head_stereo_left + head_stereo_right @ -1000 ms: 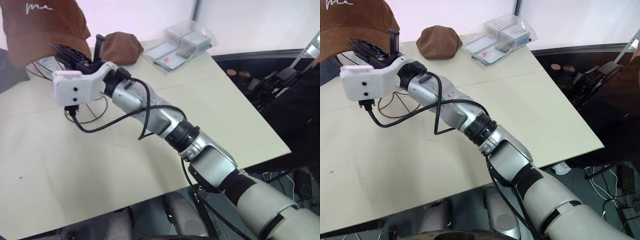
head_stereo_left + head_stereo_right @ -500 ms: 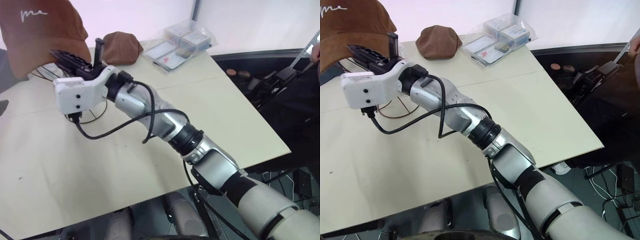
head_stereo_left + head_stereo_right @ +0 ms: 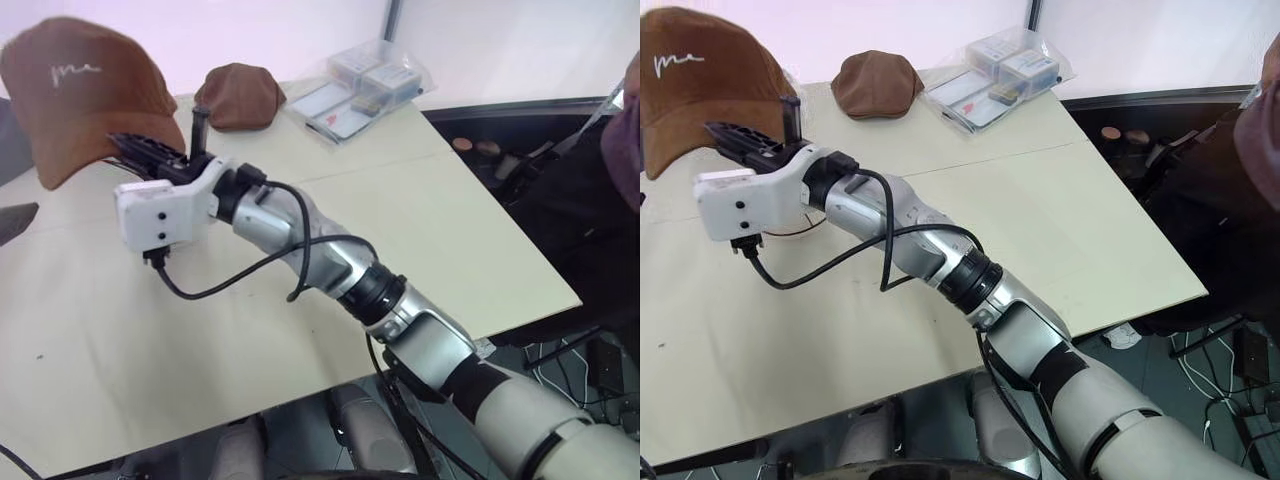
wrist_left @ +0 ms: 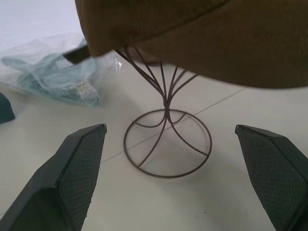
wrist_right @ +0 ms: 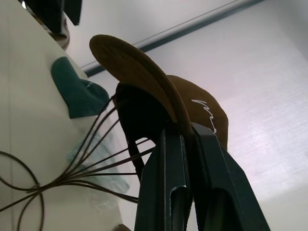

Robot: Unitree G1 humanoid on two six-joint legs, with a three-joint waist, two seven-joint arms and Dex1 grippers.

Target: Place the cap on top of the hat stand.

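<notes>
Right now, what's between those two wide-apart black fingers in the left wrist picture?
The hat stand: its wire ring base sits on the pale table between the left gripper's fingers, with the brown cap overhead.

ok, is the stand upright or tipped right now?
Upright. The stand has its ring base flat on the table, neck rising straight under the cap.

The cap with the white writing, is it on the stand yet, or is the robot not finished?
Nearly. Done: the cap is lifted and sits over the hat stand, whose wires run up under it. In hand: the right end effector is shut on the cap's brim. Left: let go and pull away. The left end effector waits open, facing the stand's base.
</notes>
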